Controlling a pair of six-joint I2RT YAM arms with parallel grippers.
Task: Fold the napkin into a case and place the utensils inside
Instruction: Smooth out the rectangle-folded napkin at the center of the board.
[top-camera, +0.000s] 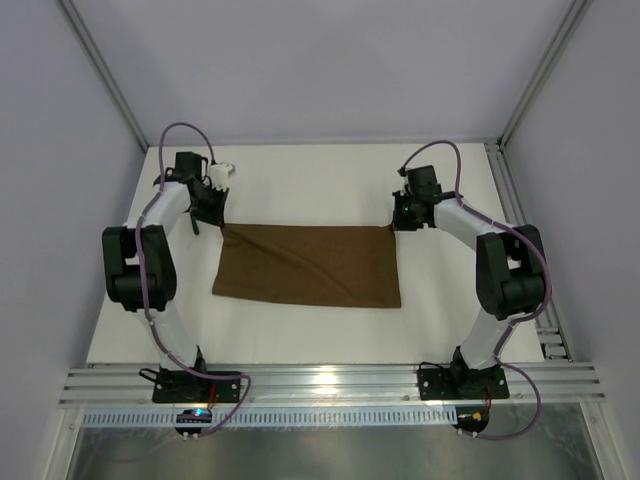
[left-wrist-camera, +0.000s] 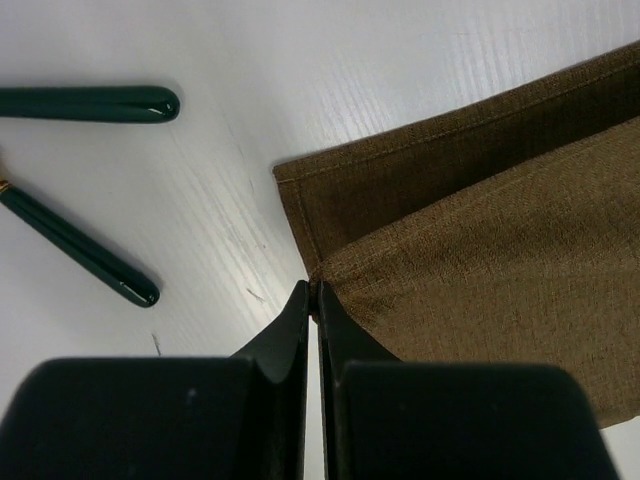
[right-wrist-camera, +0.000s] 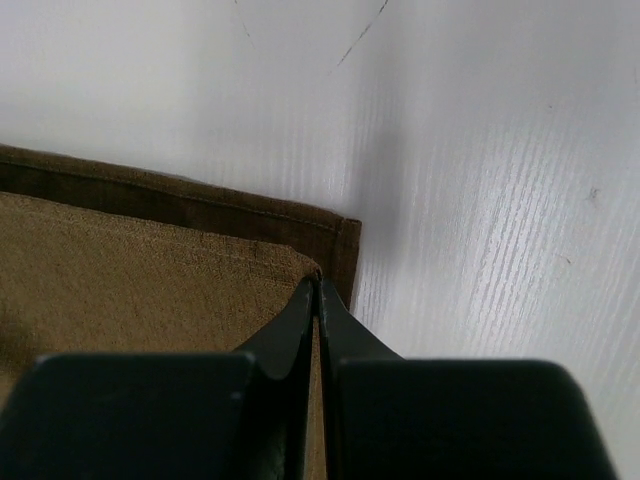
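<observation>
On the surface (top-camera: 300, 335), in the top view, the napkin (top-camera: 308, 266) lies doubled into a flat oblong, both arms bent low over its far corners. In the left wrist view, your left fingers (left-wrist-camera: 288, 335) pinch the upper layer's corner; the utensils (left-wrist-camera: 95, 103) lie near, off the cloth. In the right wrist view, your right fingers (right-wrist-camera: 342, 330) pinch the opposite corner. Expect light, limp cloth that sags; hemmed corners hold best.
</observation>
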